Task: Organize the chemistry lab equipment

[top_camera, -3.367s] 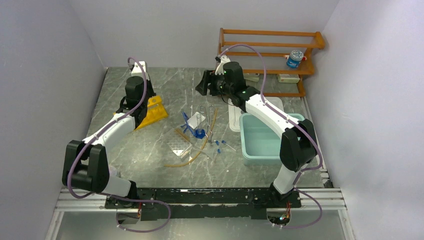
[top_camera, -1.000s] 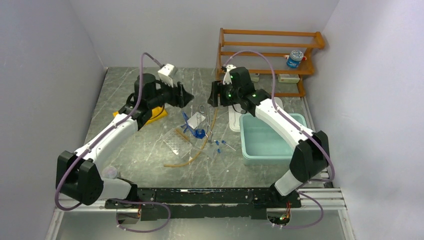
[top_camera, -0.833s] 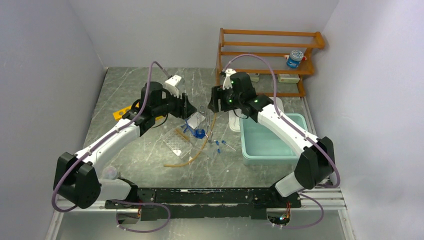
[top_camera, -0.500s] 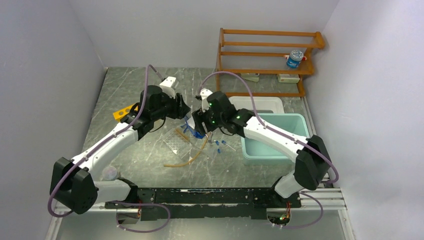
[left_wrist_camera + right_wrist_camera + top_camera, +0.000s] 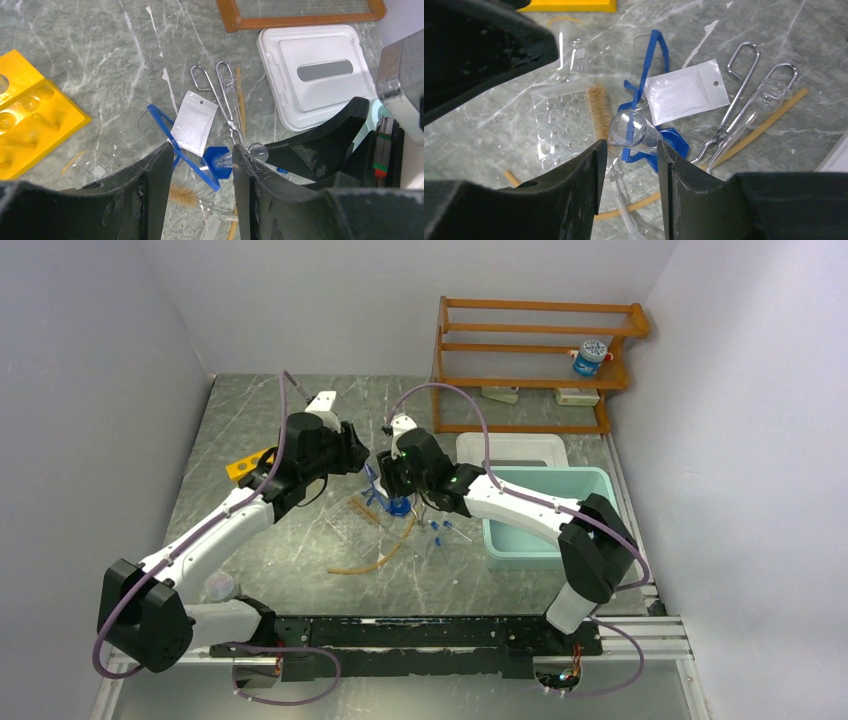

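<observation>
Grey marbled tabletop (image 5: 450, 585), pale walls all round. Orange wooden shelf (image 5: 530, 306) at far right corner, pale teal tub (image 5: 520, 562) along right edge, white lid (image 5: 312, 75) just behind tub. Yellow holed rack (image 5: 30, 120) toward left edge.

Loose gear heaped mid-tabletop: blue-framed goggles (image 5: 161, 122), white packet (image 5: 686, 90) lying over goggles frame, metal tongs (image 5: 231, 122) just beside packet, tan rubber tube (image 5: 769, 117) alongside tongs, clear tray (image 5: 556, 125) on heap's left side.

Both grippers well above heap, tips very near each other. Right gripper (image 5: 632, 145): fingers partly drawn in, clear conical tube (image 5: 631, 131) just beyond tips, flared mouth tilted up toward wrist camera, blue end down against goggles frame. Not yet clamped. Left gripper (image 5: 202, 150): fingers apart, nothing pinched, goggles frame and tube's blue end showing in gap below.

Likely step: pulling conical tube out of heap with right gripper. To do well:
- Centre on tube body just under mouth and squeeze evenly. Round and slick, apt to squirt from a skewed pinch.
- Lift straight up, slowly, to avoid dragging goggles along.
- Keep left fingers off right fingers.

Rack well apart to left, probably tube's home; only a guess.
</observation>
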Tool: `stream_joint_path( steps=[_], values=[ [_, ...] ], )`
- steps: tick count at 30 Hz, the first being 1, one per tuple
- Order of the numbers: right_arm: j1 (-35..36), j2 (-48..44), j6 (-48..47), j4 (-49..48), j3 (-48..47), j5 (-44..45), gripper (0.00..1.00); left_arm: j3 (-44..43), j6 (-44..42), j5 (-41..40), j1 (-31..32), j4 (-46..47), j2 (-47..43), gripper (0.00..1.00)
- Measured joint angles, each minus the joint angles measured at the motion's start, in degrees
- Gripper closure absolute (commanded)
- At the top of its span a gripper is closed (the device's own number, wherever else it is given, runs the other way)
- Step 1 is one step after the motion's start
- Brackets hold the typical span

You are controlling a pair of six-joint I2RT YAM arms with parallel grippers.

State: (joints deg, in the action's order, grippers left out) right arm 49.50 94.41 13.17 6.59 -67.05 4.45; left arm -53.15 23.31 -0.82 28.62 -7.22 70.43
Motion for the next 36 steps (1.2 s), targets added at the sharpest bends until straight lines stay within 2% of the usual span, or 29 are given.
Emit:
stream_joint_path(
  steps=[2,5,11,18,21,27,36],
  values=[
    [0.0,0.4,0.8,-0.7,0.0,1.4,0.46,0.4,0.3,-0.5,0.0,0.0,-0.3,0.48],
    [0.0,0.8,1.4,-2.4,0.2,3.1,0.42,0.8,0.7,-0.9,0.0,-0.1,-0.3,0.47],
    [0.0,3.4,1.3,-5.8,1.1,4.4,0.47,1.2,0.8,-1.6,0.0,-0.1,-0.2,0.47],
    [0.0,5.2,1.1,-8.1,4.1,4.3,0.48,1.2,1.0,-1.7,0.0,0.0,-0.1,0.47],
    [0.0,5.2,1.0,-9.4,5.3,4.4,0.53,1.2,1.0,-1.7,0.0,0.1,0.0,0.47],
    [0.0,5.2,0.9,-10.8,6.7,4.8,0.72,1.4,1.2,-1.7,0.0,0.2,1.0,0.47],
    [-1.5,5.0,1.7,-4.7,0.2,4.0,0.76,1.4,1.2,-1.7,0.0,0.5,1.4,0.47]
  ],
)
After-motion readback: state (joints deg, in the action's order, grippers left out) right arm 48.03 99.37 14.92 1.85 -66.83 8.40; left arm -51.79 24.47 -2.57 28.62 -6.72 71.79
